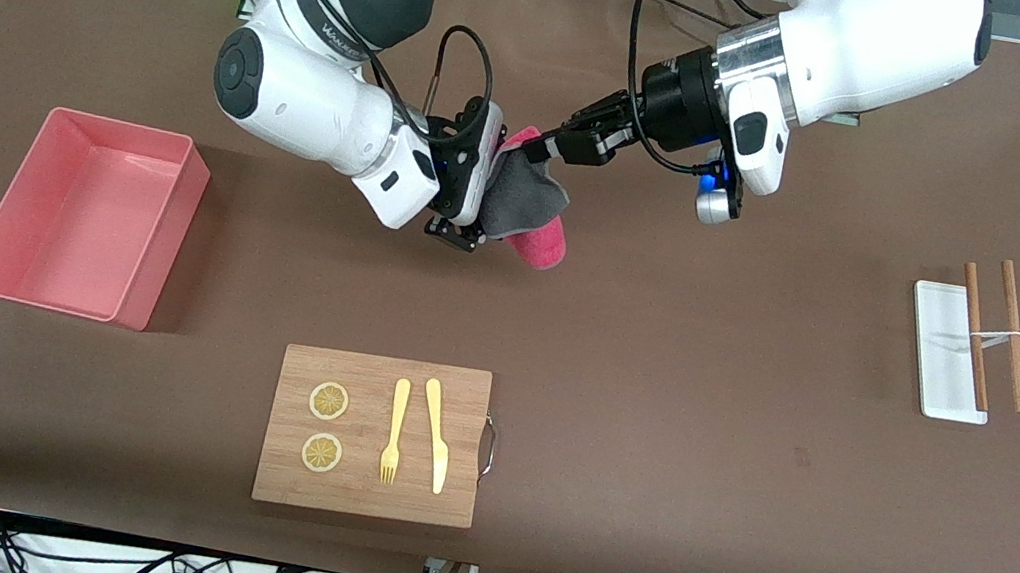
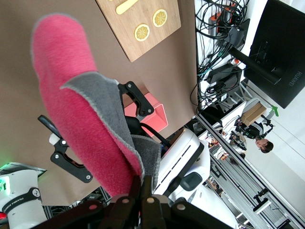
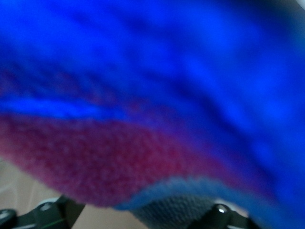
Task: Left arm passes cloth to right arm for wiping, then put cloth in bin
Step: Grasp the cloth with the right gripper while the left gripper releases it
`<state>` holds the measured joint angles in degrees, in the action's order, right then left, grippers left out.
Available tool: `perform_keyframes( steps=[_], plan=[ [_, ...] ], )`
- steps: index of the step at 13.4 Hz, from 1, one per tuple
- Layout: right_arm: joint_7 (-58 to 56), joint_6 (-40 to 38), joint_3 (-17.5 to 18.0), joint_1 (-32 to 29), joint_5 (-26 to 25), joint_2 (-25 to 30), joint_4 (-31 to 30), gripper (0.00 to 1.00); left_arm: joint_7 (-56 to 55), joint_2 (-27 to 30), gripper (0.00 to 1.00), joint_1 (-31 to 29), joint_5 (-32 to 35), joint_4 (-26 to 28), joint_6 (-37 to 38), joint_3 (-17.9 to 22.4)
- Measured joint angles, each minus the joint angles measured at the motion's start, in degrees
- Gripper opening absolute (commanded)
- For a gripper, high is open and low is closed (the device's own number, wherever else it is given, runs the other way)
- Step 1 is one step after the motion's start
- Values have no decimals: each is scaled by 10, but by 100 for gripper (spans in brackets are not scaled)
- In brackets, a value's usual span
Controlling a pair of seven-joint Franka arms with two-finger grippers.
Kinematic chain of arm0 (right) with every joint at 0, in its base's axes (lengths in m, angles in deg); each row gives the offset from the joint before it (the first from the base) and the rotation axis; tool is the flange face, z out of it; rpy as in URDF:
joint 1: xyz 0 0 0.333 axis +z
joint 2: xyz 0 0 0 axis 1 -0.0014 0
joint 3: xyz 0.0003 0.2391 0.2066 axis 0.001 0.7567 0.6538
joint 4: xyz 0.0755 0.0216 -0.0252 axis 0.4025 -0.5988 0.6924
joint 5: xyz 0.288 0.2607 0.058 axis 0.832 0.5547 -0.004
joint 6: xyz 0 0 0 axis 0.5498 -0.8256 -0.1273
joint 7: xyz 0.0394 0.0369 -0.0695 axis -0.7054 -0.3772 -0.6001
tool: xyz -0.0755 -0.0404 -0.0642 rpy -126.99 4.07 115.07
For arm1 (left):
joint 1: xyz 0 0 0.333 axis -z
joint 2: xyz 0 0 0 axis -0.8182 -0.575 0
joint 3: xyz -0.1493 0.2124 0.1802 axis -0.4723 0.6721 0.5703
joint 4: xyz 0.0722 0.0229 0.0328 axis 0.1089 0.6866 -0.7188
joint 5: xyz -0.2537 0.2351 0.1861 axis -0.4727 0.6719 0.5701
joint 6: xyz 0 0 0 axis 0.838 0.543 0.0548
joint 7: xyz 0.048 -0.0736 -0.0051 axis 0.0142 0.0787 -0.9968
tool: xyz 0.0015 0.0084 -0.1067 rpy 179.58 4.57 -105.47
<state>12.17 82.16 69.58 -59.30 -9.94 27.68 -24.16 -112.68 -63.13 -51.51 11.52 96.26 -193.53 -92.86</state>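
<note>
Handover in mid-air

My left hand (image 1: 543, 144) is clamped on the cloth (image 1: 527, 208), which hangs over the table (image 1: 700, 436), draped against my right hand (image 1: 455, 236); its fingers are wide open.

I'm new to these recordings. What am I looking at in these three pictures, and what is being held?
Two robot arms work at a brown table, seen from a high camera across from them; the other two pictures come from cameras on their wrists. The left gripper is shut on the cloth, pink and grey, up in the air. The right gripper is beside the cloth, which fills its wrist view. On the table: the pink bin, a wooden board with cutlery, and a white tray.
</note>
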Motion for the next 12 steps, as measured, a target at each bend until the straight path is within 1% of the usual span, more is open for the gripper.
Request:
perform_keyframes(
  steps=[1, 2, 8, 9, 10, 11, 12],
  plan=[
    [-1, 3, 0, 0, 0, 0, 0, 1, 0, 0, 0, 0, 0, 0, 0, -1],
    [-1, 3, 0, 0, 0, 0, -1, 0, 0, 0, 0, 0, 0, 0, 0, -1],
    [-1, 3, -5, -4, 0, 0, -1, 0, 0, 0, 0, 0, 0, 0, 0, -2],
    [-1, 1, -6, -6, 0, 0, -1, 0, 0, 0, 6, 0, 0, 0, 0, -2],
    [-1, -5, -8, -10, 0, 1, -1, 0, 0, 0, 72, 0, 0, 0, 0, -2],
    [-1, -12, -11, -14, 0, 1, 0, 0, 0, 0, 100, 0, 0, 0, 0, -2],
    [-1, -21, -17, -17, 0, 3, 1, 0, 0, 0, 100, 0, 0, 0, 0, -2]
  ],
)
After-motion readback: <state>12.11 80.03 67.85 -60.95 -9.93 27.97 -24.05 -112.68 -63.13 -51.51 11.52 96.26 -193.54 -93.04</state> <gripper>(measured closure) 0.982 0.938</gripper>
